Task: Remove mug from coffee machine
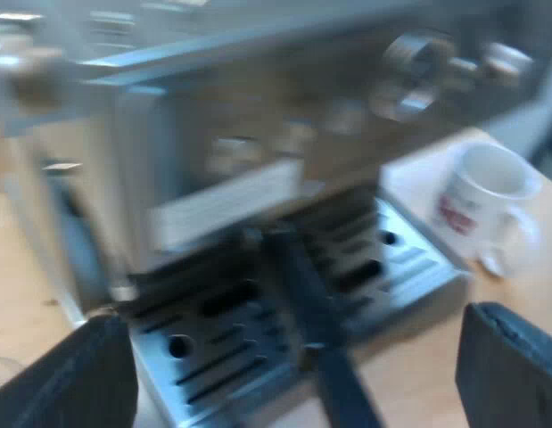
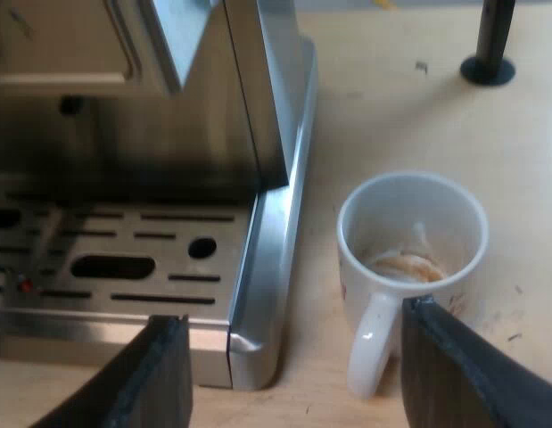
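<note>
Beside the steel drip tray [image 2: 124, 267], the white ceramic mug [image 2: 409, 218] is parked handle-first toward the right gripper [image 2: 293, 316], fingers spread wide.

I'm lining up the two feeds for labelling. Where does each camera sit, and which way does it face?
Left wrist view: on the left arm, facing the espresso machine's front and drip tray, mug on the table beside; left gripper open.
Right wrist view: on the right arm, looking down on the mug beside the tray's corner; right gripper open, right finger beside the mug's handle.
Both share the mug, drip tray and machine.
</note>
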Available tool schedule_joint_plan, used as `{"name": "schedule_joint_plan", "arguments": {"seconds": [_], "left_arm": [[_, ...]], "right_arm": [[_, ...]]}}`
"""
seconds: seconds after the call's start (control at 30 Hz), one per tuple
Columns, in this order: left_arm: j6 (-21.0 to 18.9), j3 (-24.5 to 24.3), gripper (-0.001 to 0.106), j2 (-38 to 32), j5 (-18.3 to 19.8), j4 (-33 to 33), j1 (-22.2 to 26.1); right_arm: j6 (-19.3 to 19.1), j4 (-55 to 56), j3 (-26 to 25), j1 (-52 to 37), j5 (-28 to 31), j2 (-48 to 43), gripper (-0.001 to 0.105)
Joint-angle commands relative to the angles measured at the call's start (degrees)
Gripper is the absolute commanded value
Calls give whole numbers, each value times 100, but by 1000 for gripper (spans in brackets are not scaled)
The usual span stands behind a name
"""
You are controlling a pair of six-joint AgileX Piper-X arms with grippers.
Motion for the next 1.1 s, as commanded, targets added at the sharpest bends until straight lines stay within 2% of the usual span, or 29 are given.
{"name": "schedule_joint_plan", "arguments": {"seconds": [0.03, 0.1, 0.17, 0.27, 0.4, 0.5, 0.53, 0.6, 0.73, 0.83, 1.1], "left_arm": [[-86, -52, 79, -14, -48, 17, 262], [-86, -52, 79, -116, -48, 89, 298], [-86, -52, 79, -196, -226, 250, 356], [-86, -52, 79, -415, -859, 643, 547], [-67, -52, 79, -715, -1307, 886, 728], [-66, -52, 79, -957, -1311, 1054, 823], [-50, -52, 79, -1072, -1311, 1156, 885], [-10, -52, 79, -1247, -1337, 1272, 971], [34, -52, 79, -1573, -1345, 1431, 1209], [34, -52, 79, -1788, -1345, 1483, 1286], [34, -52, 79, -2479, -1345, 1967, 1284]], "right_arm": [[-72, -299, -74, -5, 66, 354, 54], [-72, -480, -74, -5, 286, 532, 54], [-72, -610, -74, -5, 482, 617, 54], [-83, -787, -74, -53, 599, 649, 54], [-152, -990, -74, -567, 588, 649, 54], [-152, -1035, -74, -932, 569, 649, 54], [-152, -1023, -74, -1464, 521, 570, 54], [-152, -967, -74, -1843, 325, 469, 54], [-135, -640, -74, -2566, -420, 60, 54], [-110, -300, -74, -2646, -633, -280, 54], [-154, 429, -74, -2488, -442, -1438, 54]]}}
